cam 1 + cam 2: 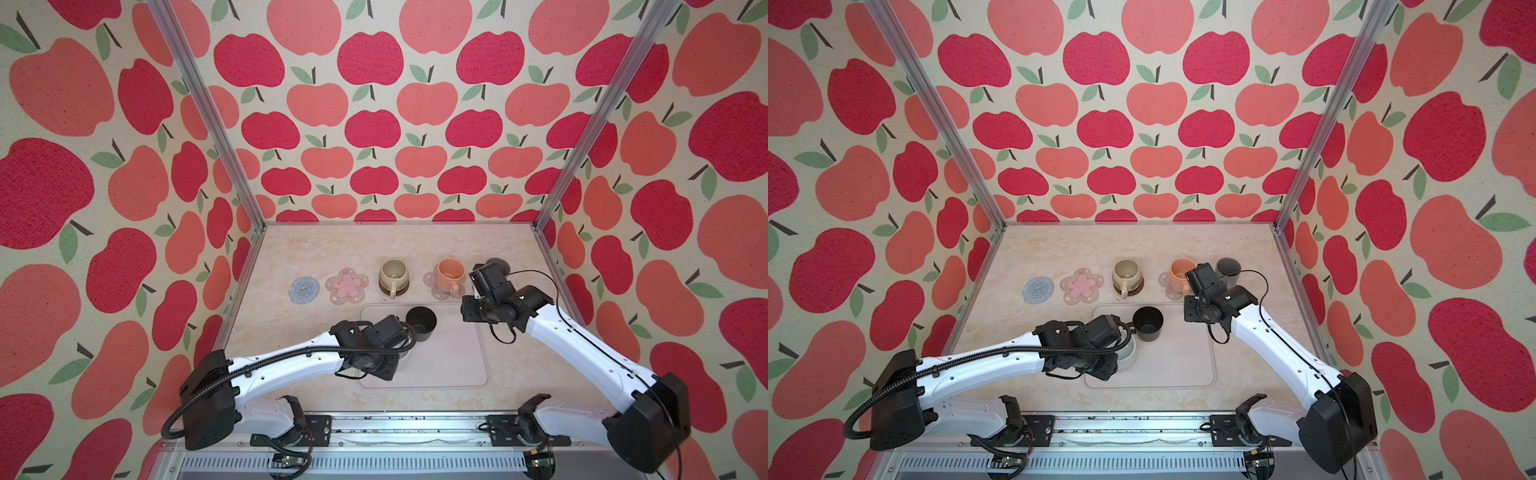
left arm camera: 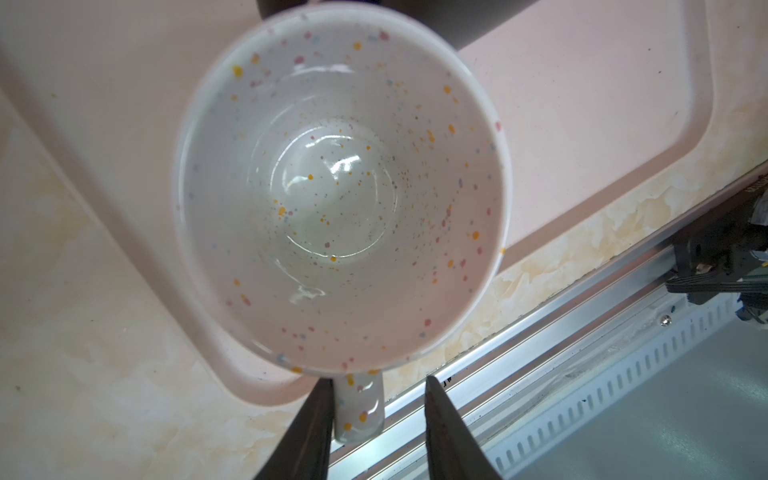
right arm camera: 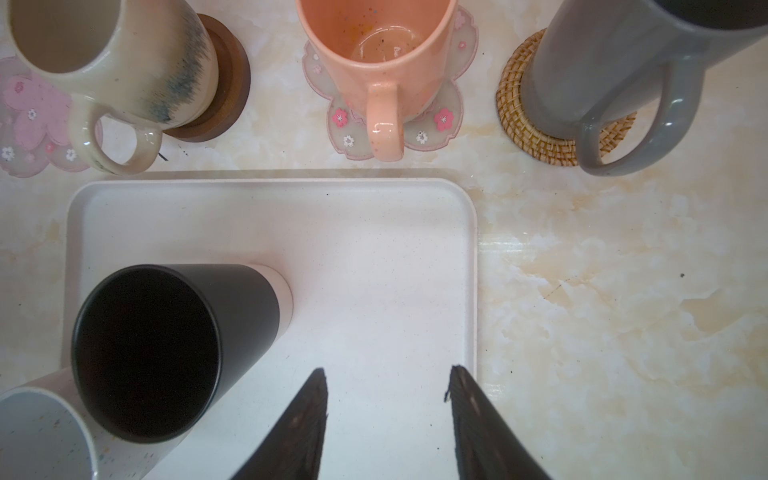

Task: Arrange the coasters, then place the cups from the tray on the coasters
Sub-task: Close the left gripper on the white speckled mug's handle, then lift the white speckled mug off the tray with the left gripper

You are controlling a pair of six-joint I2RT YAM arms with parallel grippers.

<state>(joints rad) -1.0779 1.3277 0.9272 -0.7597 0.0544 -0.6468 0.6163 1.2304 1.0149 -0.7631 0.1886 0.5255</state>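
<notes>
My left claw (image 2: 378, 379) straddles the handle of the white speckled mug (image 2: 340, 187). One finger touches the handle and the other stands clear of it, so the jaws are open and not yet clamped. That mug sits at the near corner of the tray (image 3: 374, 249), though I cannot tell whether its base rests there or has lifted. My right claw (image 3: 386, 370) hangs over the tray with its jaws apart and nothing between them.

Just beyond, the black mug (image 1: 421, 322) stands upright on the tray. I cannot make out its handle in the right wrist view.

All five coasters lie in a far row. Three are filled:
- the cream mug (image 1: 392, 272) is on the dark wooden coaster (image 3: 232, 83)
- the peach mug (image 1: 451, 272) is on a pink flower coaster (image 3: 440, 120)
- the grey mug (image 3: 615, 62) is on the rattan coaster (image 3: 523, 120)

The other pink flower coaster (image 1: 347, 284) and the grey crocheted coaster (image 1: 304, 289) are bare. I judge the arranging not yet done and two mugs left to move.

In both top views my left arm covers most of the white mug, and the right wrist hides much of the grey mug.
</notes>
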